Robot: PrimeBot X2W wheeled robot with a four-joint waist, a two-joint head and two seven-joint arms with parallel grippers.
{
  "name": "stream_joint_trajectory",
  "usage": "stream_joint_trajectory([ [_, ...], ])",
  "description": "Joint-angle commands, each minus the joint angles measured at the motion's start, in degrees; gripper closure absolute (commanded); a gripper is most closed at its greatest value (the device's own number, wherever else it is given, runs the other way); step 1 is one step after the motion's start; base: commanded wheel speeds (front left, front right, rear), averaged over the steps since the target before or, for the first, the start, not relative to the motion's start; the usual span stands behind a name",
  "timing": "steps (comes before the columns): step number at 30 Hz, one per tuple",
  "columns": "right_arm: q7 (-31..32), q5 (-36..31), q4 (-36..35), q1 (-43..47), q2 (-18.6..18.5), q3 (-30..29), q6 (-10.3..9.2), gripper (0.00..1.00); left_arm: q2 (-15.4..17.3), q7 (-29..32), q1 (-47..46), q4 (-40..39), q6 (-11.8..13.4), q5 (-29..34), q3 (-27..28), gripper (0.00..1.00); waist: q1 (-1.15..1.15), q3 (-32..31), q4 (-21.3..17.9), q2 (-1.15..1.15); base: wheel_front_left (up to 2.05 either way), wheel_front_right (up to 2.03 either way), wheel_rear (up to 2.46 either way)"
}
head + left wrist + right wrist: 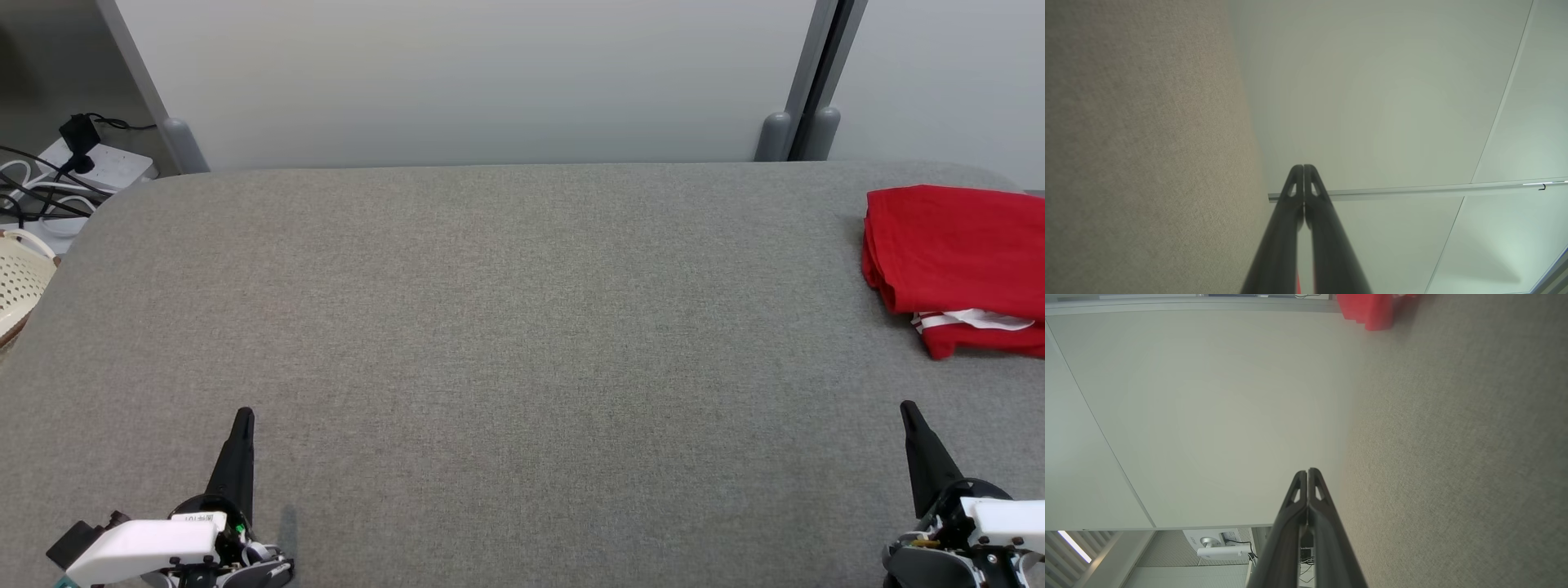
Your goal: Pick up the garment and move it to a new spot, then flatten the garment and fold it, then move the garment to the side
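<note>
The left pincer (242, 416) and right pincer (908, 411) are both closed together, empty, over the grey worktop (522, 327). The folded red garment (955, 253) lies ahead of the right pincer, well apart from it.

The small white label (198, 518) on the left gripper (243, 416) is too blurred to read.

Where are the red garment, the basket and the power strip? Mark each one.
red garment (951, 245), head view, flat top fold.
basket (20, 286), head view, perforated side wall.
power strip (114, 169), head view, white top face.
</note>
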Motion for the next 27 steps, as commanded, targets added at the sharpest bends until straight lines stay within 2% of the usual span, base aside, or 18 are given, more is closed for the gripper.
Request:
stream_joint_trajectory([
  [1,0.6,0.2,-1.5,-2.1,-0.5,1.0,0.09,1.00,0.6,0.4,-3.3,-1.3,-0.5,0.0,1.9,1.00,0.00,0.0,0.0,0.00,0.00,0.00,0.00],
  [27,0.6,0.1,-1.5,-2.1,-0.5,0.9,0.09,1.00,0.5,0.5,-3.3,-1.3,-0.5,0.1,2.0,1.00,0.00,0.0,0.0,0.00,0.00,0.00,0.00],
])
